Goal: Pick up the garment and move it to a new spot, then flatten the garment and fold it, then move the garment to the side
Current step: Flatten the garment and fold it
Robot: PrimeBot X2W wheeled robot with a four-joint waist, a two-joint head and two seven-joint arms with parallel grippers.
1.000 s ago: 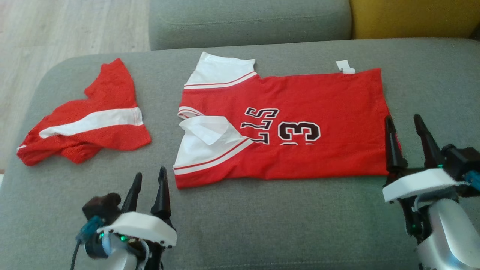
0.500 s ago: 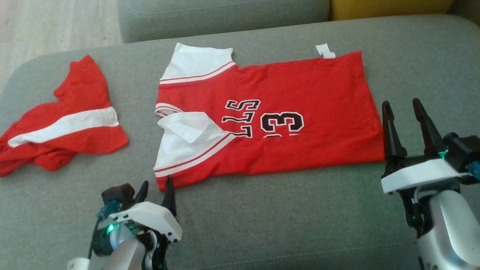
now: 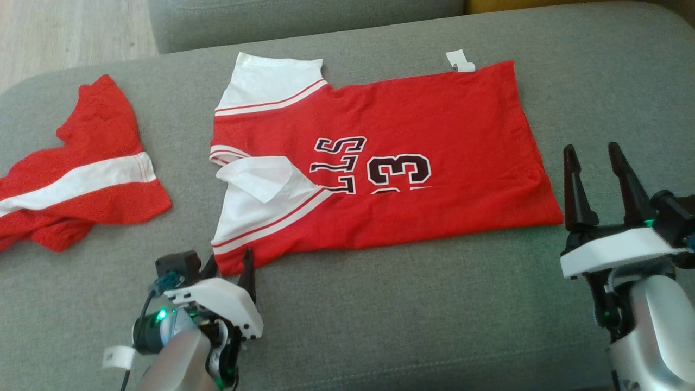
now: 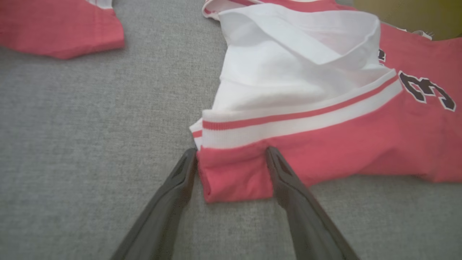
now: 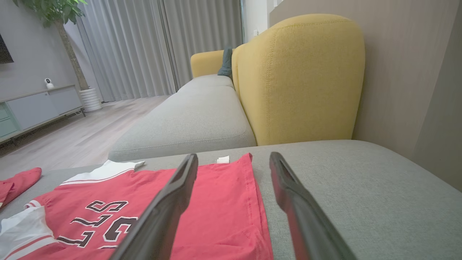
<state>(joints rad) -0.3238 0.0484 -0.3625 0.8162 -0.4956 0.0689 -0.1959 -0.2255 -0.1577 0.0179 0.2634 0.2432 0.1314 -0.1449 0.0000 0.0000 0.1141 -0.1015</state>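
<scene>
The garment [image 3: 412, 130] is a red jersey with white sleeves and black lettering, lying folded flat on the grey sofa cushion [image 3: 380, 315]. My left gripper [image 3: 231, 265] is open at its near left corner. In the left wrist view the two fingers [image 4: 288, 187] straddle that red corner of the garment [image 4: 325, 137], one on each side of the left gripper [image 4: 231, 151] gap. My right gripper [image 3: 591, 149] stands open just right of the hem, holding nothing. In the right wrist view the right gripper [image 5: 234, 157] hovers above the garment [image 5: 216, 202] edge.
A second red piece with a white stripe [image 3: 81, 179] lies crumpled at the cushion's left end. Another grey cushion [image 3: 304, 16] and wooden floor [image 3: 65, 32] lie beyond. A yellow sofa back [image 5: 299, 79] rises behind the garment's far right side.
The camera has shifted, so the whole picture slid left and up. My left gripper has moved forward and down until its fingers straddle the garment's near left corner. The right gripper stays open.
</scene>
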